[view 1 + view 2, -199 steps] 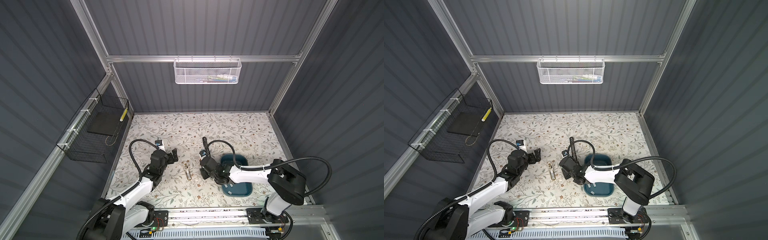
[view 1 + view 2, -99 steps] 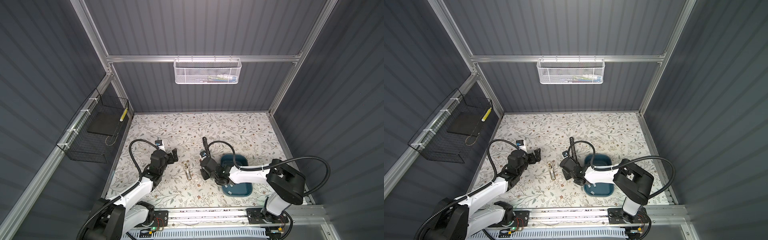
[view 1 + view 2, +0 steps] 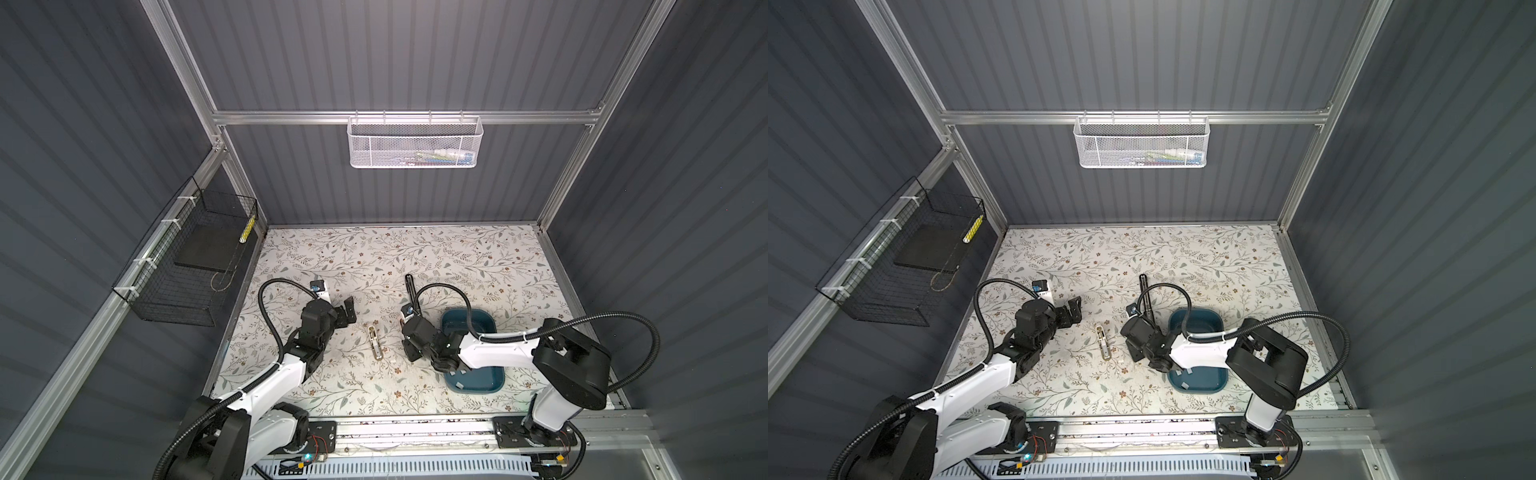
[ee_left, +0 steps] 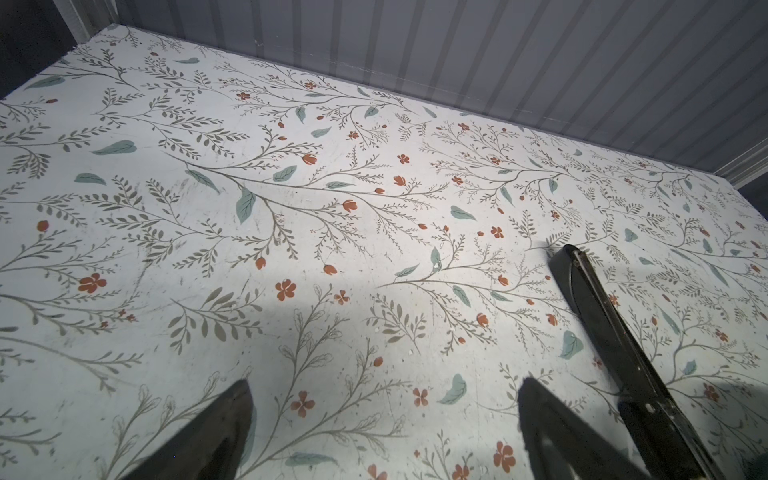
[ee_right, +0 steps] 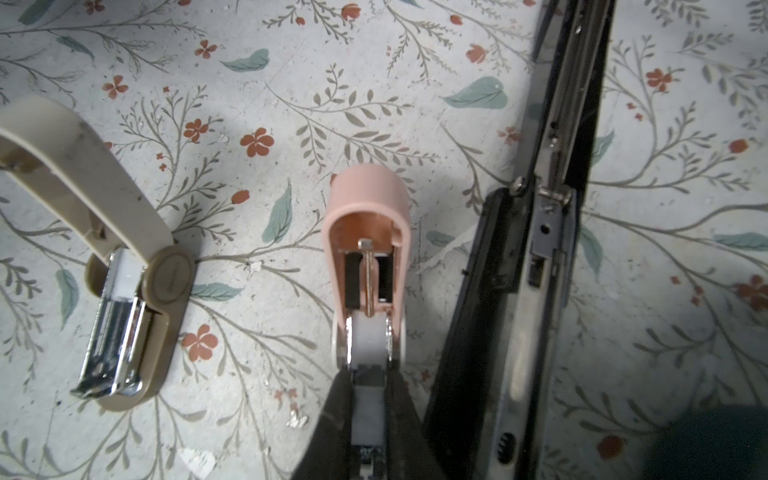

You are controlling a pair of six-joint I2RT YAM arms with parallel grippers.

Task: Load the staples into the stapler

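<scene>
Clamping staple strip at pink stapler with right tool, at 3 o'clock from beige stapler; holding left tool apart over table.

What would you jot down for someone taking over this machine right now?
Left claw: open, empty, over the table.
Right claw: shut on a staple strip at the opened pink stapler, which is flanked by the open beige stapler and the black stapler.
Staples: grey strips lying in the blue tray, one picked up.
Done: staplers opened.
Left: likely seat the strip in the pink stapler's channel, close the lid.
</scene>
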